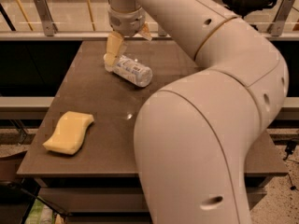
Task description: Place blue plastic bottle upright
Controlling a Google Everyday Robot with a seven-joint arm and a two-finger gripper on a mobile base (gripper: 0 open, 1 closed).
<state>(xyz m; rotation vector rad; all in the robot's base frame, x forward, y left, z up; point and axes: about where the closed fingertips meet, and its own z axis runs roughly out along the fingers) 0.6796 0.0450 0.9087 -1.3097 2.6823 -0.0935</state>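
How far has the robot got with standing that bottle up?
Done: nothing yet. The blue plastic bottle lies on its side on the table. In hand: the gripper is down at the bottle's cap end, lining up a grasp. Left: gripping it, tipping it upright and letting go.

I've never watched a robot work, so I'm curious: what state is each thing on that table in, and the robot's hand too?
blue plastic bottle: lying on its side, cap on, not yet upright.
gripper: lowered at the bottle's cap end, over the far side of the table.
yellow sponge: lying flat near the front left corner, apart from the gripper.
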